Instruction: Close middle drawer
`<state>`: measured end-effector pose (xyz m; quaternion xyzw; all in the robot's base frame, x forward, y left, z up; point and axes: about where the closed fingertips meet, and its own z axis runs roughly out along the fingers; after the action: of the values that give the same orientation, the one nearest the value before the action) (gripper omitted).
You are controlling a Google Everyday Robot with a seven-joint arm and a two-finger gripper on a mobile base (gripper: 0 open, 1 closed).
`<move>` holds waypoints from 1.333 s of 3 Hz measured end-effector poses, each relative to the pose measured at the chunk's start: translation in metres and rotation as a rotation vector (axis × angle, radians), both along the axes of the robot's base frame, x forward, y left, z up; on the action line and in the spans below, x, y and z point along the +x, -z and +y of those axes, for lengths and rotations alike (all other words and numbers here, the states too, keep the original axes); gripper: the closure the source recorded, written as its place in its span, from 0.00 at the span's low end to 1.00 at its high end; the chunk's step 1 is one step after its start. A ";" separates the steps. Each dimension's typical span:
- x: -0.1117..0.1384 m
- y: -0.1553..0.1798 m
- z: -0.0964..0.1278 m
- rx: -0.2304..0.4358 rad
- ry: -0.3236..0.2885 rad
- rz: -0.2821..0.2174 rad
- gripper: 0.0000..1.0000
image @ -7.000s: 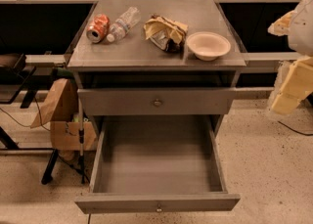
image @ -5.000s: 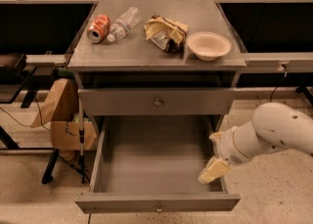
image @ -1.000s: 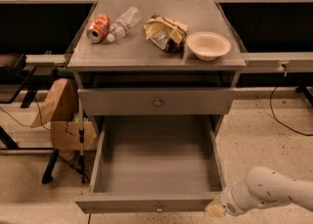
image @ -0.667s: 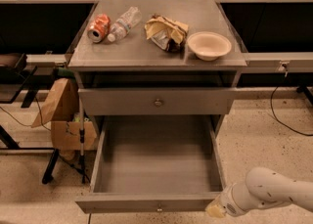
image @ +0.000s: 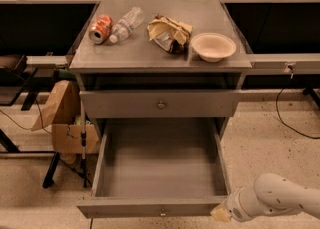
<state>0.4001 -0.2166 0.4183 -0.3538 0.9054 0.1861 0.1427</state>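
The middle drawer (image: 160, 165) stands pulled far out of the grey cabinet, its plain grey floor bare. Its low front panel (image: 150, 207) runs along the bottom of the view with a small round knob (image: 162, 213) at the centre. My gripper (image: 220, 214) comes in from the lower right on a white arm (image: 280, 200). Its pale tip sits at the right end of the front panel, on the outer side. Above the open box is a shut drawer front (image: 160, 104) with its own knob.
On the cabinet top (image: 90, 58) lie a crushed red can (image: 100, 28), a clear plastic bottle (image: 126, 23), a crumpled snack bag (image: 169, 33) and a pale bowl (image: 213, 46). A brown paper bag and cardboard box (image: 62, 118) stand left of the cabinet. A black cable (image: 285, 118) trails on the floor at right.
Over the last second the gripper has stayed at the right end of the drawer's front panel. Earlier it moved down there from inside the drawer's right side. The drawer has not moved.
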 end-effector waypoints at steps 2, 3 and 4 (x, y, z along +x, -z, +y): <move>0.000 -0.003 -0.008 0.013 0.058 0.001 1.00; -0.001 -0.002 -0.018 0.028 0.114 0.007 1.00; -0.002 -0.003 -0.019 0.029 0.117 0.007 1.00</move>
<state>0.3984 -0.2351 0.4209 -0.2977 0.9222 0.1917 0.1552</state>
